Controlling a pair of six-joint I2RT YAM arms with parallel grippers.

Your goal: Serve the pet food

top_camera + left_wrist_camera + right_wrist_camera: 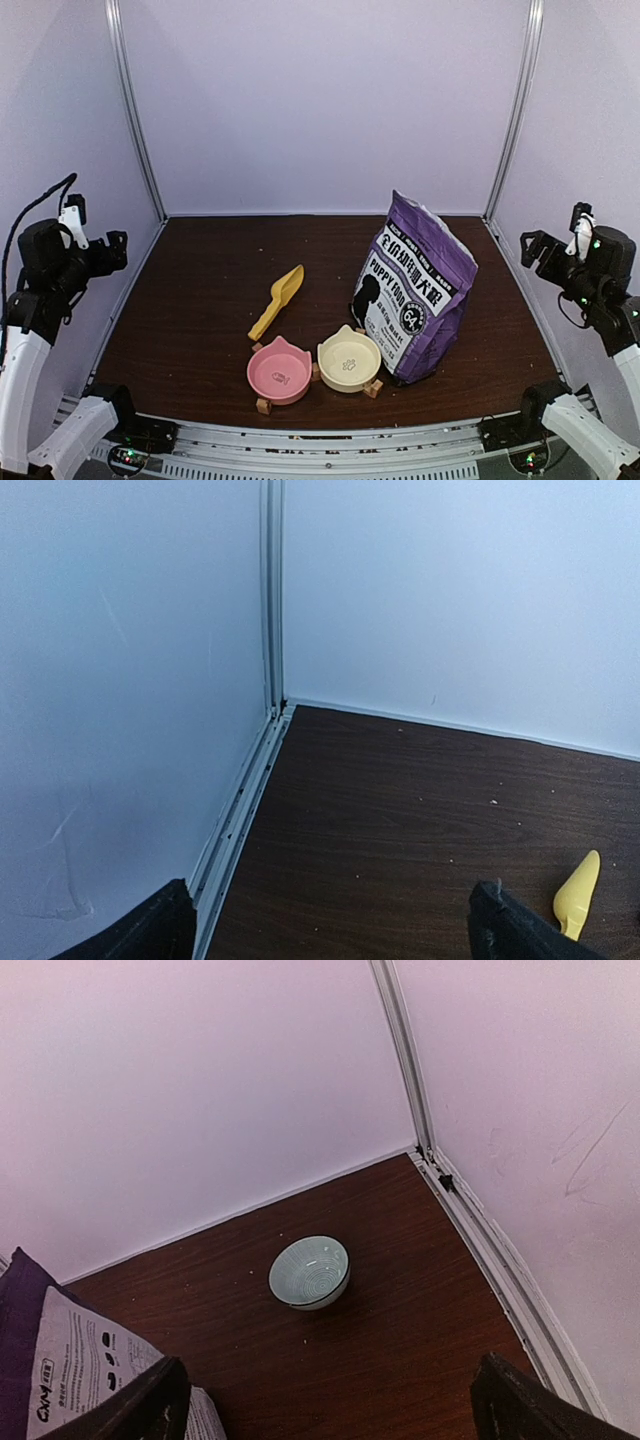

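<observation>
From above, the task looks not yet begun. Both arms are drawn up at the sides, and the left hand (112, 248) and right hand (532, 246) are both spread and hold nothing. No loose pet food shows anywhere; I judge it sits inside the purple bag (415, 295), which stands upright right of centre on the worktop (190, 300). A pink bowl (279, 372) and a cream bowl (349, 360) stand side by side near the front edge with no kibble in them, the cream one just beside the bag. A yellow scoop (278, 300) lies behind the pink bowl. The bag is well apart from both hands, nearer the right one. The next move likely calls for reaching the scoop or steadying the bag.

The left wrist view shows its fingers (150, 930) wide apart over bare worktop near the back left corner, with the scoop's tip at lower right.

The right wrist view shows fingers (145, 1400) likewise parted, the bag's edge at lower left and a pale bowl (310, 1272) near the back right corner, seemingly without food.
</observation>
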